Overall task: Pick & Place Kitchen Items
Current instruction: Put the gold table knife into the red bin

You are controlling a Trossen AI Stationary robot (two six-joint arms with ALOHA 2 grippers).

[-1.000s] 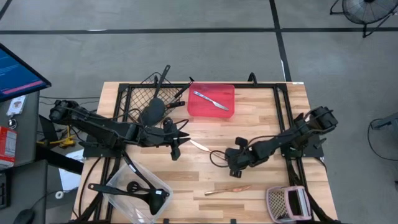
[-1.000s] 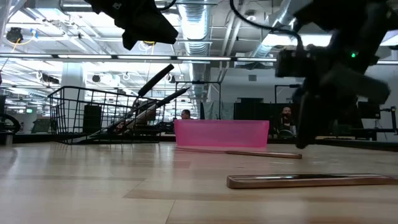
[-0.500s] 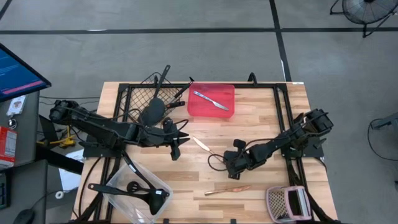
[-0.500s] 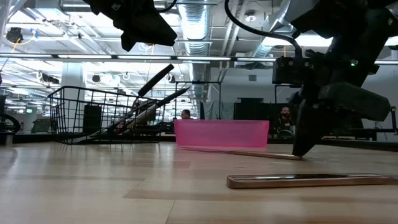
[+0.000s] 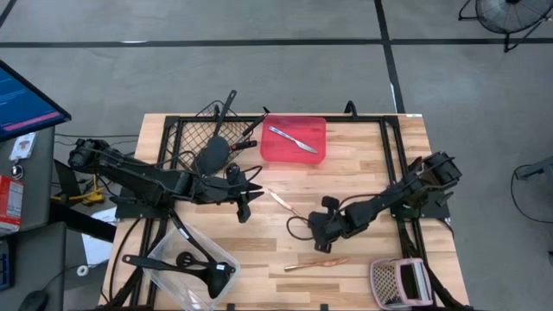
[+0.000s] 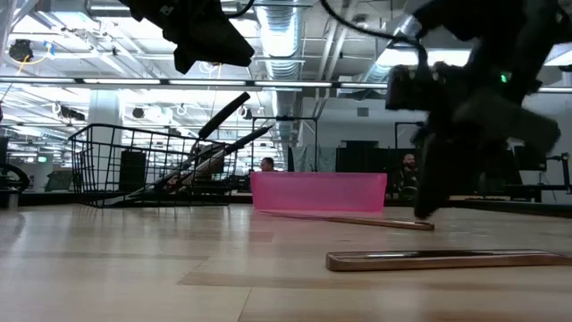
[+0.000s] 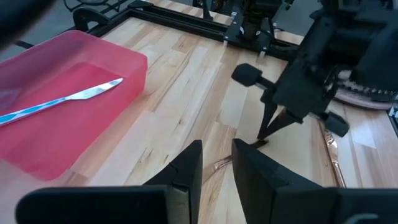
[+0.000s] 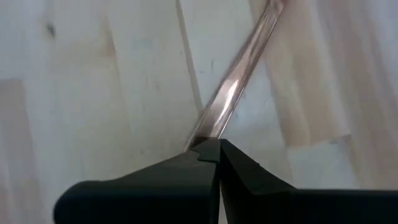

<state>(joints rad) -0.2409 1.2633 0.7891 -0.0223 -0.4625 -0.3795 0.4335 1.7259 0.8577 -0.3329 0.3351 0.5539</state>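
A slim copper stick (image 5: 282,202) lies flat on the table's middle. It also shows in the low view (image 6: 344,219) and the right wrist view (image 8: 233,93). My right gripper (image 5: 302,218) stands at the stick's near right end, shut on it. My left gripper (image 5: 244,206) hovers left of the stick, open and empty; its fingers show in the left wrist view (image 7: 216,163). A second copper piece (image 5: 316,262) lies nearer the front edge. A silver knife (image 5: 292,138) lies in the red tray (image 5: 270,152). My right gripper has the stick's near right end (image 8: 208,132) between the tips of its two shut fingers. The fingers come from above, slanting down from the table's right, roughly along the stick. The stick lies flat on the table.
A black wire basket (image 5: 192,130) with black utensils stands at the far left. A clear tub (image 5: 226,259) with black utensils is at the front left. A pinkish mesh item (image 5: 399,282) sits at the front right. People show in the room behind in the low view.
My right gripper has moved a little toward the table's left and near edges and come down at the copper stick's end. The stick stays flat on the table.
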